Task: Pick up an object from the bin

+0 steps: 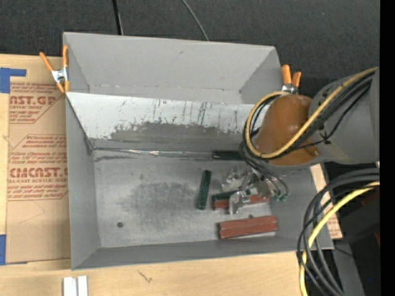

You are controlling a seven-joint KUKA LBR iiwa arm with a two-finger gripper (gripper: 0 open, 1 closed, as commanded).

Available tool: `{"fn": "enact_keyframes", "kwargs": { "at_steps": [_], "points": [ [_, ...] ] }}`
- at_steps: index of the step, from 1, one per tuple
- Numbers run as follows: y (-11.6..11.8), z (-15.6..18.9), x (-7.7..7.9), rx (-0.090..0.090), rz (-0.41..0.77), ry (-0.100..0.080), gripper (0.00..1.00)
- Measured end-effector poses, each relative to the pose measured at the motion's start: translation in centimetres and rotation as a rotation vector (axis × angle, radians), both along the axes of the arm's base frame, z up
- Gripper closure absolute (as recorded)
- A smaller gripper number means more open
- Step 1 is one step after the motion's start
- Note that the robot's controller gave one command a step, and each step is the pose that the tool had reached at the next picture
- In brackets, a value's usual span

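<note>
My gripper (245, 190) is low in the bin's right part, under the orange wrist cover. Right beside it on the left lies a small red-brown piece (221, 201), which touches or nearly touches the gripper's metal tip. A dark green marker-like stick (203, 190) lies upright in the view just left of that. A red-brown rectangular block (247, 227) lies flat near the bin's front wall, just below the gripper.
A long thin rod with a black handle (226, 155) lies along the foot of the bin's back slope. The arm and its yellow and black cables hang over the bin's right rim. Bare bin floor stretches to the left of the green stick.
</note>
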State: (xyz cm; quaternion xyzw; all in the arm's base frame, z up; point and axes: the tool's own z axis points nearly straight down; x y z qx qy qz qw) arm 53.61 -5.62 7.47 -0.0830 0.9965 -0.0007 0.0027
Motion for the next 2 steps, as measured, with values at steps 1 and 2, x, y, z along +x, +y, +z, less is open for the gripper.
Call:
{"fn": "enact_keyframes", "kwargs": {
  "at_steps": [1, 2],
  "points": [
    [0.0, 0.0, 0.0, 0.0, 0.0, 0.0, 1.0],
    [0.6, 19.7, 0.0, 0.001, 0.0, 0.007, 1.0]
  ]
}}
